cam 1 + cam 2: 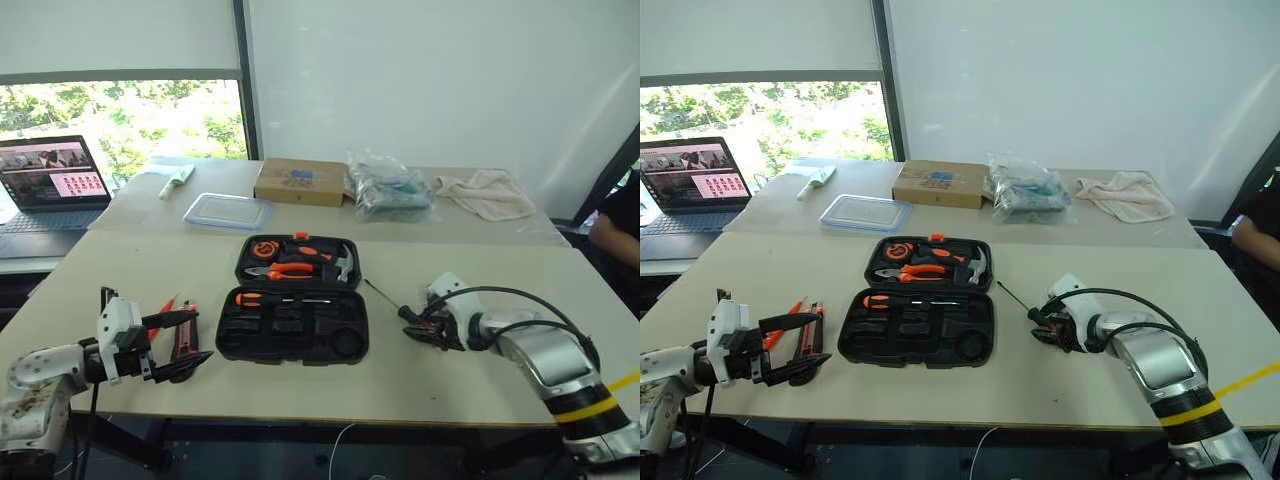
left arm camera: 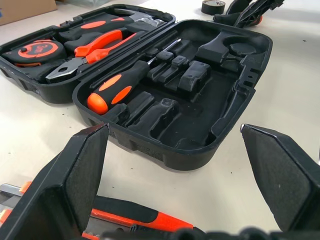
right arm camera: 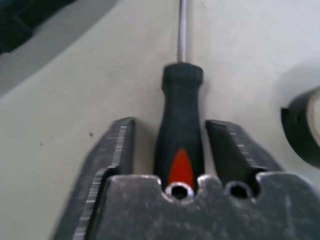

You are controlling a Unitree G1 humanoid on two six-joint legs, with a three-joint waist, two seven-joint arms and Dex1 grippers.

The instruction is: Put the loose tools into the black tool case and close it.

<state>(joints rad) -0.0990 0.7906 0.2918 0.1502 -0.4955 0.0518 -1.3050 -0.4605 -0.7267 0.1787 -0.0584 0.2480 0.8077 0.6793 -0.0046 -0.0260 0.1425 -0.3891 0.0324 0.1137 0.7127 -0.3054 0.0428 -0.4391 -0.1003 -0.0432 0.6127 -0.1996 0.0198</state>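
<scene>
The rectangular black plastic tool case looks matt and moulded; beside it, the black-and-orange-handled screwdriver has a glossy bare-metal shaft on the smooth beige tabletop.

Rectangular black plastic clamshell tool case — lying open flat on the table, lid half away from the robot, moulded slots facing up.

One long screwdriver with black-and-orange handle sits in a slot of the near half, shaft running toward the case's right side.

Second long black-and-orange screwdriver lies on the table right of the case, thin metal shaft pointing toward the case's far right corner.

Small black tape roll rests on the table just beside that handle.

Black-and-orange utility knife and small all-orange screwdriver lie side by side left of the case.
</scene>
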